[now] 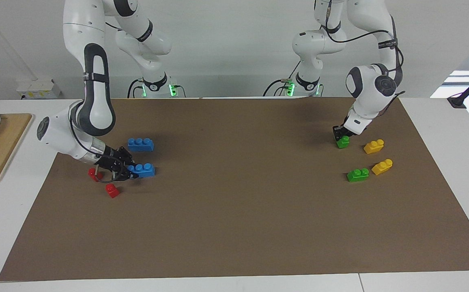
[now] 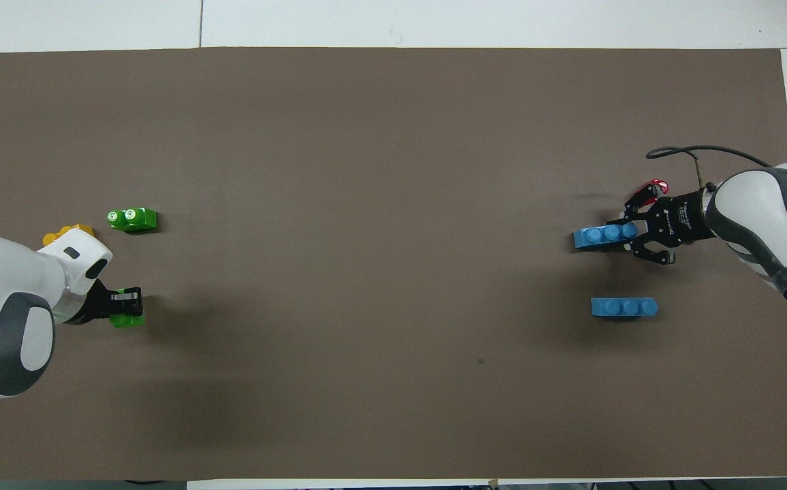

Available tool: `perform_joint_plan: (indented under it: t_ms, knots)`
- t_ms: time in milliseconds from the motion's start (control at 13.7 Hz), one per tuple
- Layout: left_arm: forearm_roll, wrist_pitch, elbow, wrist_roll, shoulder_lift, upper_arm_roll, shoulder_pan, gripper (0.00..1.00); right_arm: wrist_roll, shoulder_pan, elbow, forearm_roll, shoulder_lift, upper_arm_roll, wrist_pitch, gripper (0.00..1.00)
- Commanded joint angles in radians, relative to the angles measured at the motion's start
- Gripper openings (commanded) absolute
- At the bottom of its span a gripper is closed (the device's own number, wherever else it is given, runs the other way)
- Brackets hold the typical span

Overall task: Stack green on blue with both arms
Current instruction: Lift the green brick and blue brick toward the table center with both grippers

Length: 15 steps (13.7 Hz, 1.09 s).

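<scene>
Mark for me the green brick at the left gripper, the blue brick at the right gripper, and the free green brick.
green brick at the left gripper (image 1: 343,142): facing view, its front face.
blue brick at the right gripper (image 1: 145,170): facing view, its outer end.
free green brick (image 2: 133,219): overhead view, its studded top.

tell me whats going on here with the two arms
Each arm is at a brick at its own end of the brown mat. The left gripper is closed on a green brick beside the yellow bricks. The right gripper is around the end of a blue brick. Nothing is stacked yet.
</scene>
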Motion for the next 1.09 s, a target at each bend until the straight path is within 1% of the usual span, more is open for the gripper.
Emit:
perform_joint_plan:
  t_ms: [0,146,291,437,510,582,728,874,1019]
  knots:
    - [0.01,-0.089,0.069,-0.066,0.029,0.0,-0.016,0.0,-0.016,-0.005,-0.007,0.03,-0.002,0.002,0.011,0.0]
    - [0.01,-0.092,0.082,-0.097,0.029,0.0,-0.016,0.0,-0.013,-0.004,0.011,0.046,-0.003,0.002,-0.018,0.0]
    - [0.008,-0.125,0.134,-0.155,0.048,-0.003,-0.021,0.0,0.055,0.01,0.086,0.054,-0.006,0.003,-0.072,0.0]
    - [0.008,-0.164,0.187,-0.242,0.066,-0.003,-0.061,0.0,0.125,0.064,0.137,0.056,-0.029,0.003,-0.097,0.0]
    - [0.008,-0.176,0.201,-0.285,0.071,-0.003,-0.068,0.0,0.196,0.097,0.165,0.057,-0.04,0.003,-0.103,0.0]
    - [0.007,-0.179,0.206,-0.322,0.071,-0.003,-0.081,0.0,0.306,0.149,0.209,0.056,-0.042,0.003,-0.11,0.0]
    - [0.001,-0.173,0.217,-0.397,0.072,-0.005,-0.087,0.0,0.497,0.26,0.255,0.056,-0.045,0.003,-0.104,0.0]
    - [-0.001,-0.176,0.253,-0.477,0.092,-0.005,-0.099,0.0,0.621,0.346,0.257,0.056,-0.054,0.003,-0.072,0.0]
    - [-0.016,-0.181,0.276,-0.543,0.1,-0.005,-0.102,0.0,0.703,0.429,0.236,0.054,-0.063,0.003,-0.048,0.0]
